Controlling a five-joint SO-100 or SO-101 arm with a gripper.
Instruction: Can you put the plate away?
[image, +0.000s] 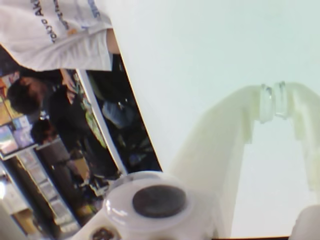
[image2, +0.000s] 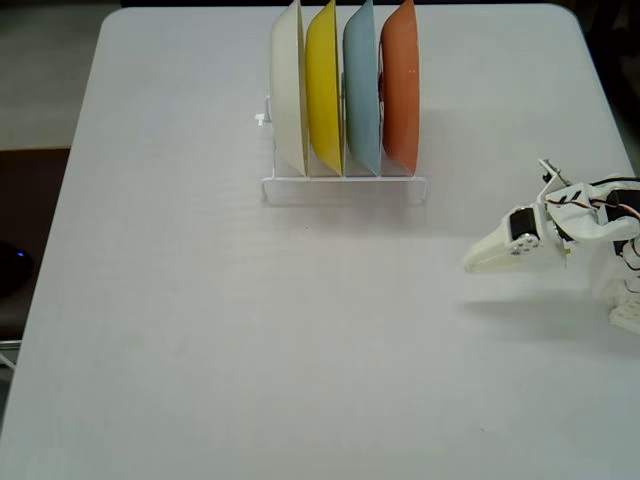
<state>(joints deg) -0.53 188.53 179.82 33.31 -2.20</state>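
Note:
The orange-red plate (image2: 401, 85) stands on edge in the rightmost slot of a white wire rack (image2: 345, 187) at the back of the table in the fixed view. My gripper (image2: 472, 264) is at the right side of the table, well in front and to the right of the rack, pointing left and hovering just above the surface. In the wrist view the gripper (image: 273, 102) has its two white fingertips pressed together with nothing between them. The plate does not show in the wrist view.
The rack also holds a cream plate (image2: 288, 90), a yellow plate (image2: 322, 85) and a light blue plate (image2: 360, 85), all upright. The white table (image2: 200, 330) spreads to the left and front. The wrist view shows the table edge (image: 107, 135) and a person (image: 55, 30) beyond it.

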